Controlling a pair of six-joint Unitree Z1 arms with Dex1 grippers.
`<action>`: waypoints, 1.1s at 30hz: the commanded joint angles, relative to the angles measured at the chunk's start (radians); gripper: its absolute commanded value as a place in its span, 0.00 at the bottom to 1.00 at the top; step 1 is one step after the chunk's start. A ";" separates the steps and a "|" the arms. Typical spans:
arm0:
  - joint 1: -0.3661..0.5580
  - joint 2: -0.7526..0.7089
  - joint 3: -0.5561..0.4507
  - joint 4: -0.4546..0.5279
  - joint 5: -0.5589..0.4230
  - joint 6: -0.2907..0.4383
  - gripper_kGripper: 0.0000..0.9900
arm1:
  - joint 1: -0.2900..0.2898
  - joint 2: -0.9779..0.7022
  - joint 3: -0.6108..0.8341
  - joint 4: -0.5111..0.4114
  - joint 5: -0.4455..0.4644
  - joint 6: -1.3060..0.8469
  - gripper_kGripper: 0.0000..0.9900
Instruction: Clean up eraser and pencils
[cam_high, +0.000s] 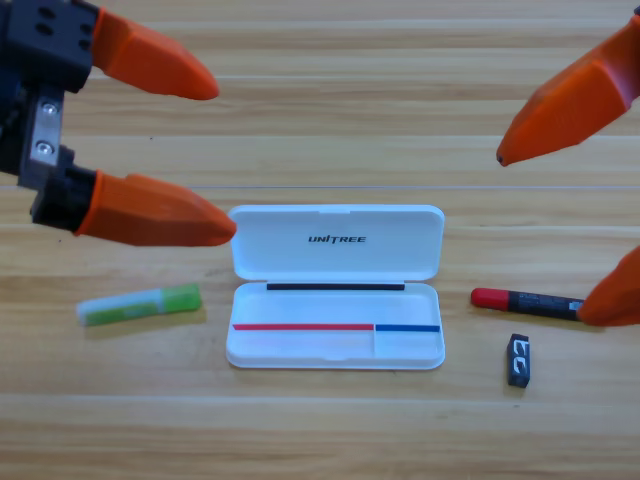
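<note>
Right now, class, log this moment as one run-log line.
case: open | eraser, red-black pencil: on table right of case | green pencil: left | left tool, right tool: open, holding nothing

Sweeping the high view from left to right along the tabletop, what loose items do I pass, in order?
Pale translucent green pencil → open white plastic case → black pencil with a red end, its right tip under the right pincer's lower jaw. The small black rectangular eraser lies just below that pencil, so its place is shared.
</note>
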 joint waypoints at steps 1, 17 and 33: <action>-0.023 0.028 0.005 0.005 -0.011 0.012 1.00 | 0.023 0.041 0.040 0.012 0.011 -0.008 0.99; -0.022 0.025 -0.007 0.005 0.094 -0.009 1.00 | 0.021 -0.019 0.051 0.012 -0.070 0.002 0.99; 0.075 0.038 -0.061 -0.021 0.565 -0.143 1.00 | -0.100 0.316 0.097 0.004 -0.578 0.396 0.99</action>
